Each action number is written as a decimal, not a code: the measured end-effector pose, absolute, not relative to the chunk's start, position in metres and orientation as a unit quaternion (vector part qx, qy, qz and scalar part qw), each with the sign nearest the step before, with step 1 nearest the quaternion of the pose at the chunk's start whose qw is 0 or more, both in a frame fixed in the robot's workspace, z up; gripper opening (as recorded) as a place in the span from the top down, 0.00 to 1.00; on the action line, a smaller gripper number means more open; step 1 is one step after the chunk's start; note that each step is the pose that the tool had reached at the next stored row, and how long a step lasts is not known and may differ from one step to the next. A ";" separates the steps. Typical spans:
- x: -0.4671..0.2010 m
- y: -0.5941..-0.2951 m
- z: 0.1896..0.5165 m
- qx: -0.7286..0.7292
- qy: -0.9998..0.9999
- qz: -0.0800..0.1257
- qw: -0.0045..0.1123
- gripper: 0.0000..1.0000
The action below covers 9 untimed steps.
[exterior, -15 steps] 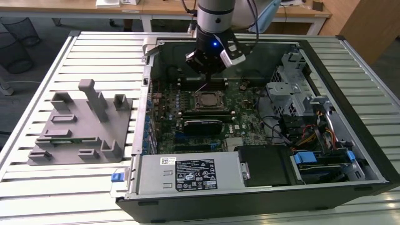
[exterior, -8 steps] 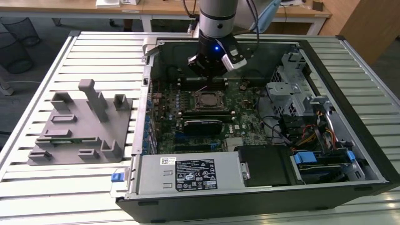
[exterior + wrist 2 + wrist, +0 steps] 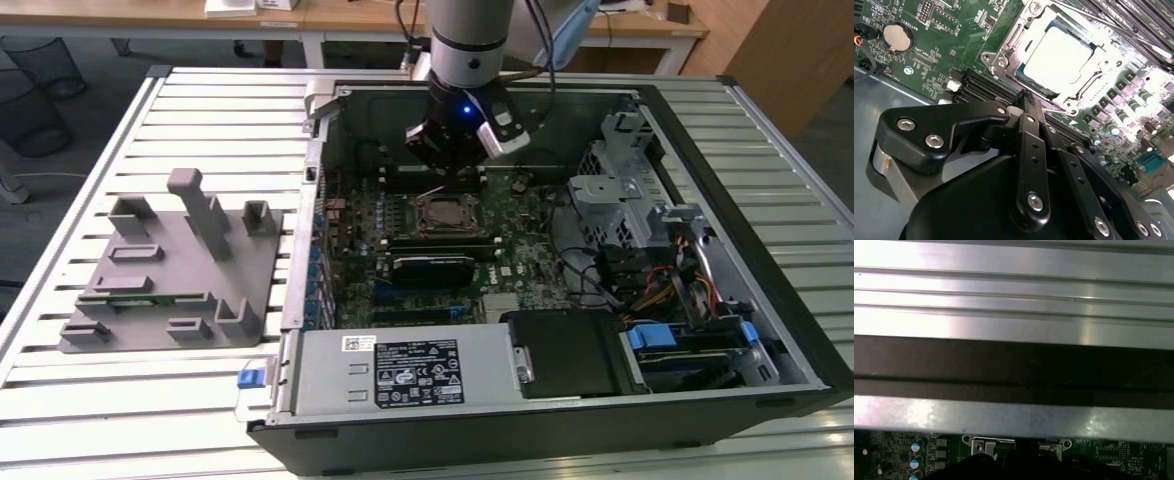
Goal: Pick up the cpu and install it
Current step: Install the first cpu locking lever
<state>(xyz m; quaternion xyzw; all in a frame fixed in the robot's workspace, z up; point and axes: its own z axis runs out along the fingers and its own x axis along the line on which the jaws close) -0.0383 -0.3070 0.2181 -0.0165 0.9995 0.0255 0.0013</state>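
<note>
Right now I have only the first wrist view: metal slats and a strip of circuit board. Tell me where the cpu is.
Observer: In the second wrist view the cpu lies inside the socket frame on the motherboard, pale top up.
Operator: Give me the hand's position against it.
Observer: In the exterior view the hand hangs inside the open computer case, just above the socket's far side.
Operator: Report the grey fixture.
Observer: The grey fixture sits on the slatted table outside the case, at the exterior view's left.
</note>
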 end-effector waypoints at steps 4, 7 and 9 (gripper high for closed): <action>-0.037 -0.307 0.216 -0.016 1.000 0.025 0.001 0.89; -0.037 -0.307 0.215 -0.016 1.000 0.025 0.001 0.89; -0.037 -0.307 0.214 -0.016 1.000 0.025 0.001 0.89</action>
